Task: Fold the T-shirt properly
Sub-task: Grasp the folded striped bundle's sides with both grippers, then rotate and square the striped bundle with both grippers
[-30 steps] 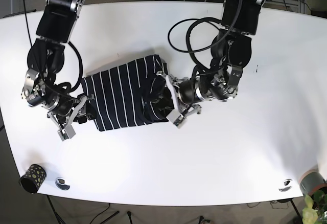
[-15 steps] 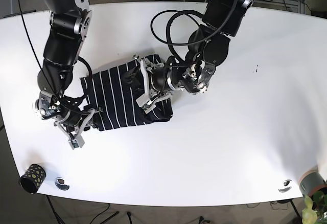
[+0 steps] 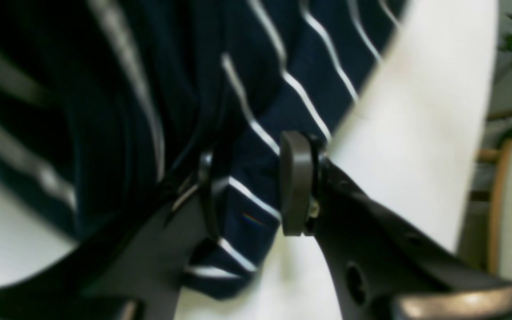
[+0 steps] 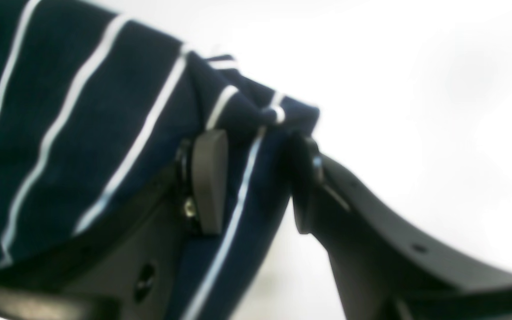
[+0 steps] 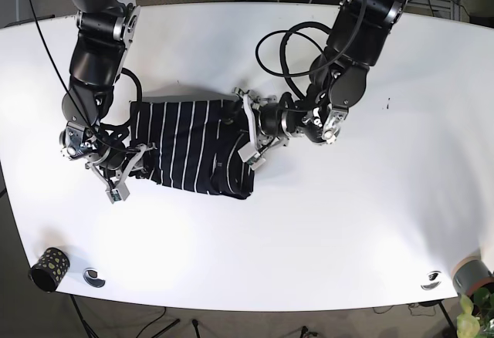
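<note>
Mid-fold, we see the navy, white-striped cotton T-shirt [image 5: 193, 147] bunched at the white table's [image 5: 347, 230] centre, the right gripper [image 4: 251, 182] and left gripper [image 3: 247, 182] each grasping its hems; next, we judge, comes laying and smoothing.

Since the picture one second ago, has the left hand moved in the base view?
Yes. The left hand, jaws around the navy white-striped T-shirt, has shifted down and toward the view's right, nearer to the small silver fitting at the white table's near right corner.
</note>
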`<state>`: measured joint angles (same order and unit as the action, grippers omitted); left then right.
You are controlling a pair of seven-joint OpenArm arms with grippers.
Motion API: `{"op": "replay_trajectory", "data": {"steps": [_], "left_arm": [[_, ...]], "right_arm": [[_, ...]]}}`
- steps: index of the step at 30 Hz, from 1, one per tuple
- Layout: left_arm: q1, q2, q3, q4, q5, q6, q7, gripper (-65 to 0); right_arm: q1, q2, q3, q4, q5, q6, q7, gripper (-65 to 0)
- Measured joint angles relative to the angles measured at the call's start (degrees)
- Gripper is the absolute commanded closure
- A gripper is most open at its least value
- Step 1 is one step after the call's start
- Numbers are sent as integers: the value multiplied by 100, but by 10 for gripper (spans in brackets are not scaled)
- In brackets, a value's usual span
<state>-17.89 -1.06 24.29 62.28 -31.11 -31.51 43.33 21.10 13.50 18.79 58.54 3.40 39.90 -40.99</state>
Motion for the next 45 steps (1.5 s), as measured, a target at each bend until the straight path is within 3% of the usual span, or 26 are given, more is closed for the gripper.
{"op": "replay_trajectory", "data": {"steps": [4, 9, 17, 22, 27, 39, 45], "left_arm": [[-175, -286, 4, -20, 42, 17, -98, -172], [-505, -612, -9, 59, 221, 74, 83, -172], [-601, -868, -960, 1073, 278, 129, 94, -175], [-417, -826, -1287, 1547, 234, 129, 52, -176], [-9, -782, -1287, 1681, 260, 109, 120, -176], [533, -424, -1349, 1705, 282, 114, 422, -176], [741, -256, -1331, 1989, 273, 181, 378, -178]], "right_arm": [[-437, -249, 31, 708, -28, -90, -127, -216], [-922, -581, -11, 1768, 199, 17, -798, -216], [-1056, -789, -2, 3080, 299, 4, -1488, -216], [-938, -780, -2, 3156, 280, 4, -1569, -216], [-750, -531, -7, 2804, 280, 15, -1471, -216], [-605, -221, -9, 1290, 238, -2, -682, -216], [-1014, -273, -625, 1596, 286, -44, -730, -216]]}}
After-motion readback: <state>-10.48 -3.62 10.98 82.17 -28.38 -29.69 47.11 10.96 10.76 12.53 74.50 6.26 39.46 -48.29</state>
